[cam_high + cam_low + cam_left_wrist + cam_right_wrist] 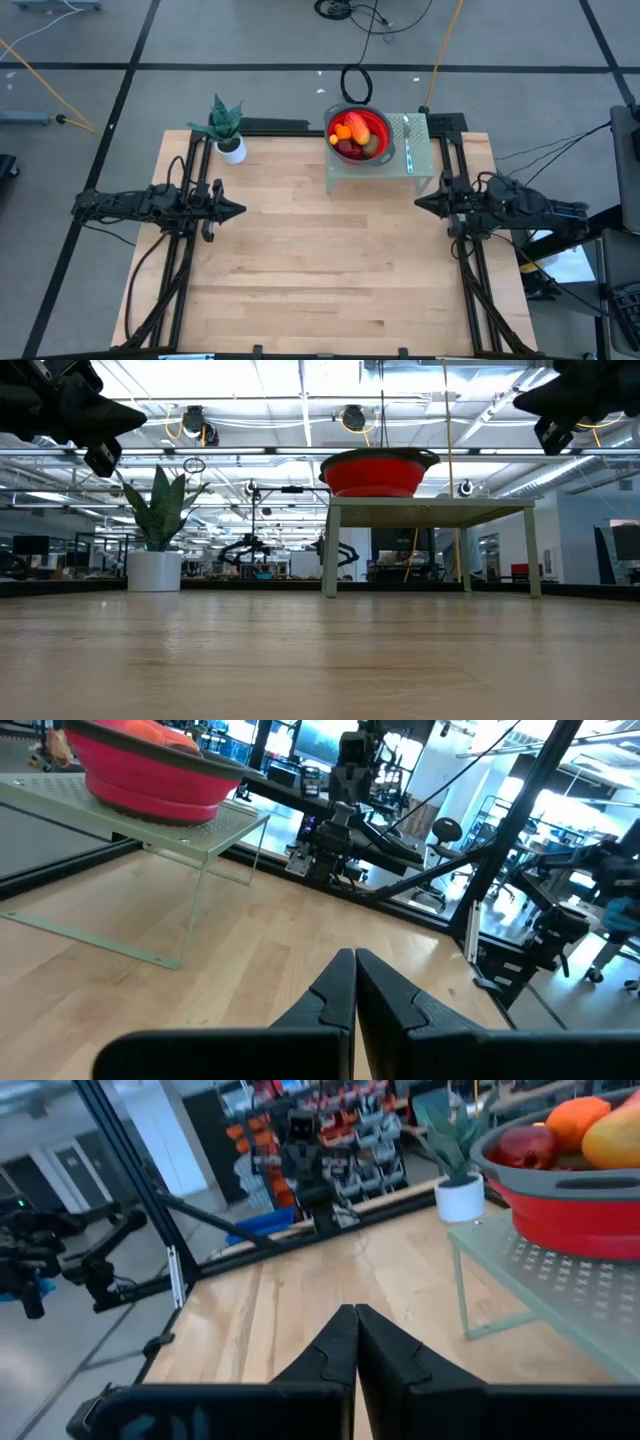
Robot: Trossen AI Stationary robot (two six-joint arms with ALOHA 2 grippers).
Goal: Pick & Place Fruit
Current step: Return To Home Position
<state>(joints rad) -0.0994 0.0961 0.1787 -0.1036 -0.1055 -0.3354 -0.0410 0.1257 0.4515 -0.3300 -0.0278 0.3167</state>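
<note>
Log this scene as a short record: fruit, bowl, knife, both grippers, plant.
fruit: piled in the red bowl
red bowl: on the pale green shelf, at the far edge of the table
knife: flat on the shelf, right of the bowl
left gripper: fingers shut, empty, raised over the table's left side
right gripper: fingers shut, empty, raised over the table's right side
plant: potted, left of the shelf
</note>
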